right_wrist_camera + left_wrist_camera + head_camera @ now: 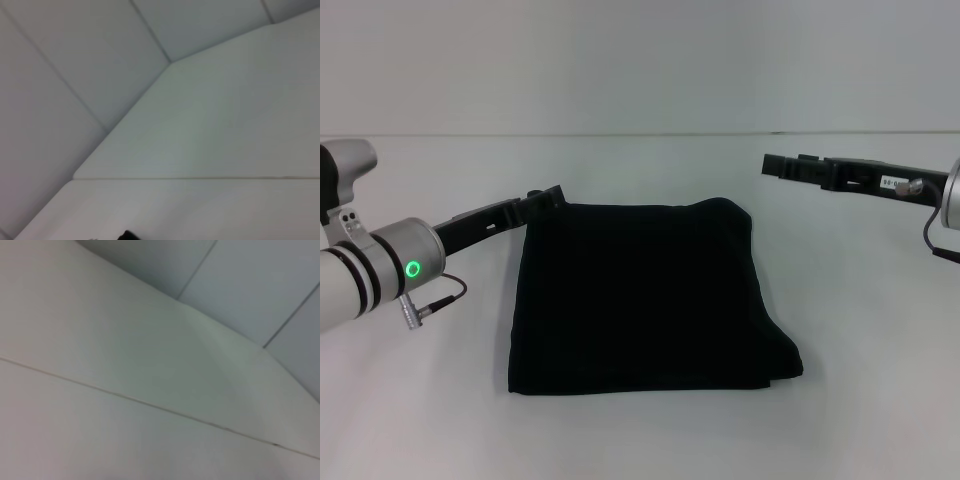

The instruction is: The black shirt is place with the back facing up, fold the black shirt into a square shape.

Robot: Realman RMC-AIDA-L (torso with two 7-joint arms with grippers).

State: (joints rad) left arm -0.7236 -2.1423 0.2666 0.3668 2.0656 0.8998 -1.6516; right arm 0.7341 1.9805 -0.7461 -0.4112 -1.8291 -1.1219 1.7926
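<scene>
One white table (420,420), matte, smooth, w/ a thin seam line across it in both wrist views; fills most of head view. Pale grey panelled wall (640,60) behind, joints visible in wrist views.

Black shirt (645,295) at table centre, folded to a rough square, plain matte cloth, no print. Far edge slightly wavy, near right corner pokes out w/ layered edges showing; sleeves and neckline tucked out of sight. Lying flat, not gripped by either arm.

Left arm silver w/ green ring light, cut off at frame's left edge. Left gripper (548,197) hard black, tip just at shirt's far left corner; touching or only overlapping, can't tell. Open or closed, can't tell either.

Right gripper (780,165) hard black, long and flat, held above table near shirt's far right corner, nothing in it; finger gap not readable. Small dark sliver at edge of right wrist view, unidentifiable.
</scene>
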